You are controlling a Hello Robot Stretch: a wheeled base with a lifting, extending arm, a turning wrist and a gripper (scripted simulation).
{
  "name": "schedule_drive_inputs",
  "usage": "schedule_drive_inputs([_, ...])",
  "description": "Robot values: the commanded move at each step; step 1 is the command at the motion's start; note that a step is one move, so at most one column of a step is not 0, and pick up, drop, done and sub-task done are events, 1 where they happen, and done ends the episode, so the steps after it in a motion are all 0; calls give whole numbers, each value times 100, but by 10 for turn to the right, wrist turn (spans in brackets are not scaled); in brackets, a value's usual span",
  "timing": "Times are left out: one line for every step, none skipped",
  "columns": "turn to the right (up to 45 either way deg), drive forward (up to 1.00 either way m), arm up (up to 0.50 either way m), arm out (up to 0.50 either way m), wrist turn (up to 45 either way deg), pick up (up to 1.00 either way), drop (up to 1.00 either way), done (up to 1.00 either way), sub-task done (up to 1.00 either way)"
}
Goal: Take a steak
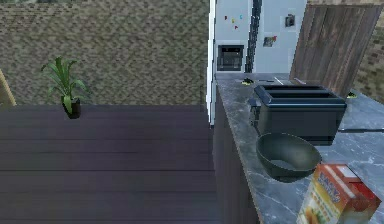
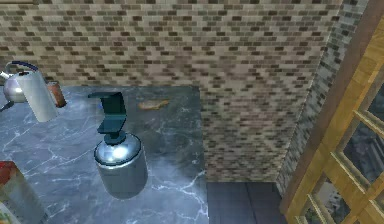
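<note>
A small flat tan-brown piece (image 2: 152, 103) lies on the grey marble countertop (image 2: 60, 150) close to the brick wall, in the arm side view's upper middle. Its shape is too small to name for certain. In front of it stands a grey metal pump bottle (image 2: 120, 160) with a dark pump head.
A kettle (image 2: 14, 82), a white cylinder (image 2: 40, 100) and a small brown jar (image 2: 57, 94) stand at the arm side view's left. The forward view has a black toaster (image 1: 298, 108), a dark bowl (image 1: 288, 154), an orange box (image 1: 338, 198), a fridge (image 1: 250, 40) and a potted plant (image 1: 68, 85) on dark floor.
</note>
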Motion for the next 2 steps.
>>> schedule_drive_inputs([0, 0, 50, 0, 0, 0, 0, 0, 0])
schedule_drive_inputs([0, 0, 38, 0, 0, 0, 0, 0, 0])
